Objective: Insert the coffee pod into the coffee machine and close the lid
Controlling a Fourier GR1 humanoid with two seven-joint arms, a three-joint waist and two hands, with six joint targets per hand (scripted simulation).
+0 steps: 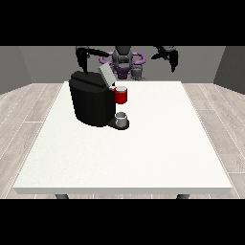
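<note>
A black coffee machine stands on the white table, left of the middle. Its grey lid is tilted up and open. A red pod holder sticks out at the machine's front, and a small grey cup sits on the base below it. The hand at the view's left hangs raised behind the machine. The hand at the view's right is raised over the far edge. Both hold nothing, fingers relaxed.
The robot's torso is behind the far table edge. The table's wide near half and right side carry nothing but white surface. Wooden floor surrounds the table.
</note>
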